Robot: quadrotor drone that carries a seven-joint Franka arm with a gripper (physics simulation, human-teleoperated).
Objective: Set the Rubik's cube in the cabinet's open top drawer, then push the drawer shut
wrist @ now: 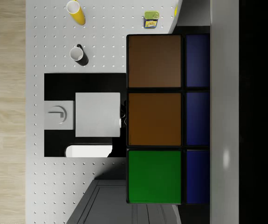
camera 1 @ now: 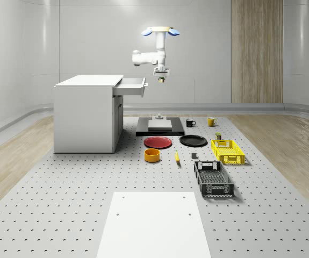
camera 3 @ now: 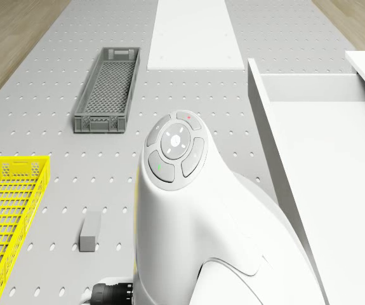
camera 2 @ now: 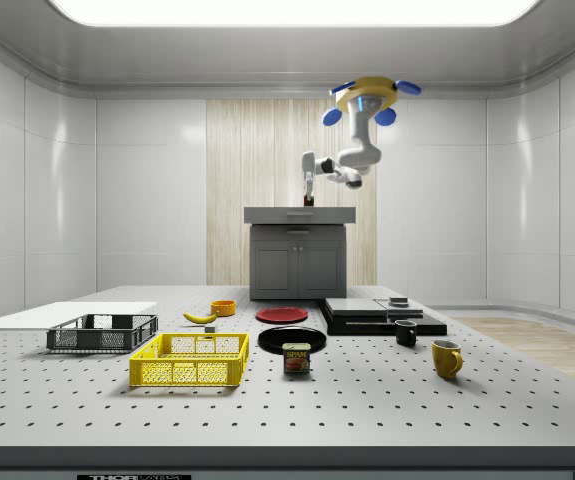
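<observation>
White walls and a wood panel close off a perforated tabletop [camera 1: 63, 204] with a white cabinet [camera 1: 87, 115] on the whole-scene view's left; its top drawer [camera 1: 130, 86] is pulled out toward the right. The drone [camera 1: 160, 31] hovers high, just right of the drawer's open end and above the black base [camera 1: 160, 128]. Its arm [camera 1: 149, 54] bends down to the pincer [camera 1: 161, 77], level with the drawer front and a little to its right.

On the tabletop lie a red plate [camera 1: 158, 142], black plate [camera 1: 193, 140], orange bowl [camera 1: 152, 155], banana [camera 1: 177, 157], yellow basket [camera 1: 227, 151], grey crate [camera 1: 213, 178], two mugs [camera 1: 190, 122] and a can [camera 2: 296, 358]. None of them sits between pincer and drawer.

The cube [wrist: 168, 119] is pinched in the pincer, held in the air beside the drawer, not yet over it. In the wrist view it sits squarely against the fingers, its faces flat-on, showing brown, green and blue tiles. Being a cube, it has no long axis.
</observation>
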